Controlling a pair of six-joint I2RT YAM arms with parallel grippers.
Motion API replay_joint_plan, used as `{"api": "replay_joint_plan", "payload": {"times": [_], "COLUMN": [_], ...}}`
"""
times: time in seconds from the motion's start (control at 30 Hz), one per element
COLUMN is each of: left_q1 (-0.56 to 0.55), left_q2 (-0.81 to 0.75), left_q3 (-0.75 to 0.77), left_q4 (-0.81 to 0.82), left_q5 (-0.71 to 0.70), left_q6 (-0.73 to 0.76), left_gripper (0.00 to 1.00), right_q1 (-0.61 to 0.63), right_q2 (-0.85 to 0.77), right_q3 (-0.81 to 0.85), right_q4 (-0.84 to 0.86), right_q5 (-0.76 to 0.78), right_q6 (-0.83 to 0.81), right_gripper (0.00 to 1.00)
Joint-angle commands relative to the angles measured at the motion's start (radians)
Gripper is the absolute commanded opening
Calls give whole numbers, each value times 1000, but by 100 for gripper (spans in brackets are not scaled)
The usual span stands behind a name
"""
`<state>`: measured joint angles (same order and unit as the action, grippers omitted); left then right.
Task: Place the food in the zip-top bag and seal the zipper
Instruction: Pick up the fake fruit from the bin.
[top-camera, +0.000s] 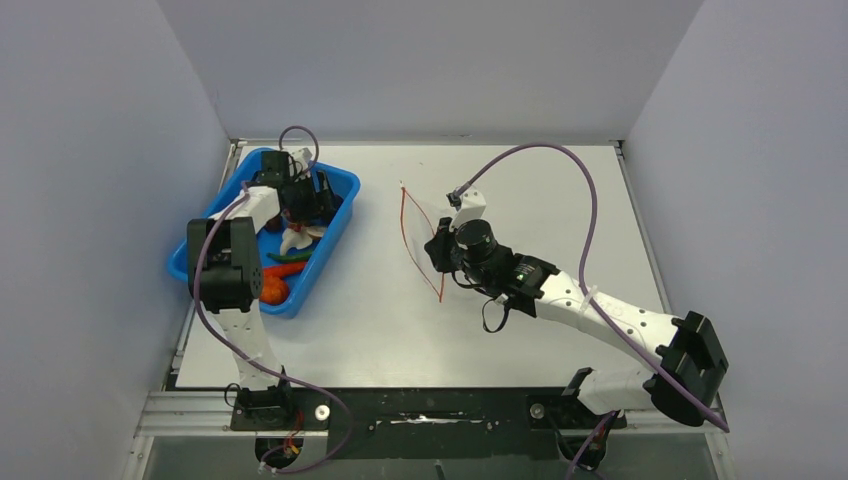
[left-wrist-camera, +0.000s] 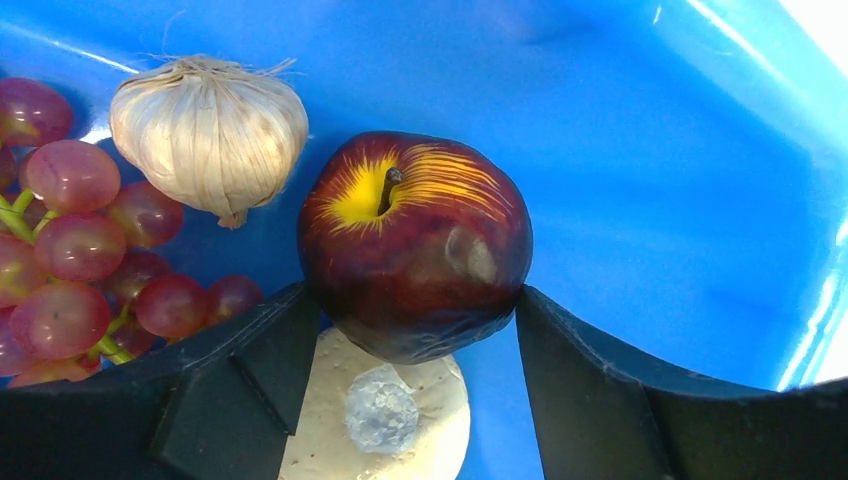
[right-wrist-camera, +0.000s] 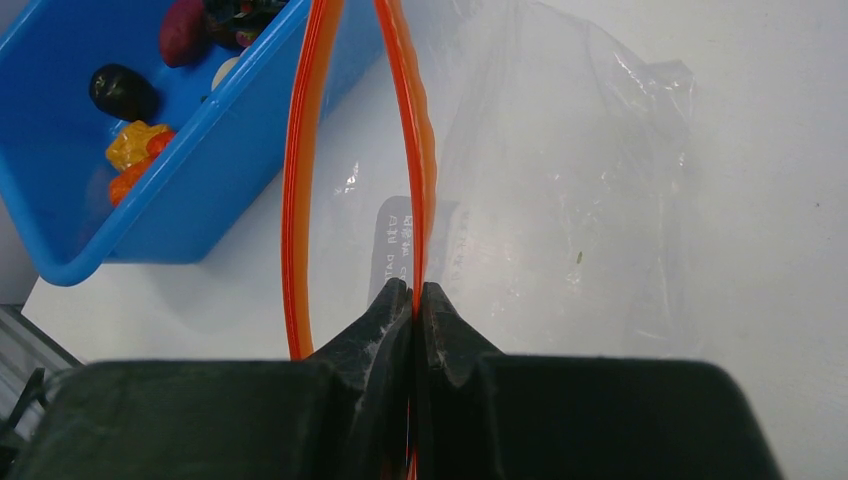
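The left end effector (left-wrist-camera: 415, 300) is reaching down inside the blue bin (left-wrist-camera: 650, 150). Its two black fingers (left-wrist-camera: 250, 360) are closing on both sides of a dark red apple (left-wrist-camera: 415, 240), but it is not yet gripping the apple. The food is sitting in the bin. A white garlic (left-wrist-camera: 210, 130) is lying in the bin just beside the apple. A bunch of purple grapes (left-wrist-camera: 70, 250) is lying in the bin next to the garlic. A flat white round piece (left-wrist-camera: 440, 400) is showing on the bin floor under the apple.

The zip-top bag (right-wrist-camera: 560, 180) is held up by the right end effector, to the right of the bin. The right end effector (right-wrist-camera: 412, 295) is closed tight and pinching one side of the red zipper (right-wrist-camera: 300, 200). The other side of the zipper is bowing away toward the bin, so the bag's mouth is standing open. A dark piece (right-wrist-camera: 122, 90) and an orange piece (right-wrist-camera: 135, 150) are resting in the bin too.
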<state>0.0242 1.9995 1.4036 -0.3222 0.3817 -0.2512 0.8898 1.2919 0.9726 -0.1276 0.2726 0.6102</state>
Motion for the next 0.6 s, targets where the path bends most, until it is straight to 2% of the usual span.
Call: {"api": "replay_joint_plan", "payload": {"times": [0.0,0.17,0.33,0.57], "left_q1": [-6,-7,-20,-29], "left_q2": [-16,-62,-148,-220], "left_q3": [40,28,-6,-34], "left_q4": [19,19,15,-35], "left_q5": [-11,-59,-128,-190], "left_q6": [2,-3,-14,-18], "left_gripper": [65,50,41,36], "right_q1": [-5,-6,-5,-5], "right_q2": [-50,-60,-64,-59], "right_q3": [6,-2,-4,1], "right_q4": [57,57,51,50], "right_q5": [24,28,30,28], "right_q6": [0,-1,-3,-2], "right_gripper": [0,0,0,0]}}
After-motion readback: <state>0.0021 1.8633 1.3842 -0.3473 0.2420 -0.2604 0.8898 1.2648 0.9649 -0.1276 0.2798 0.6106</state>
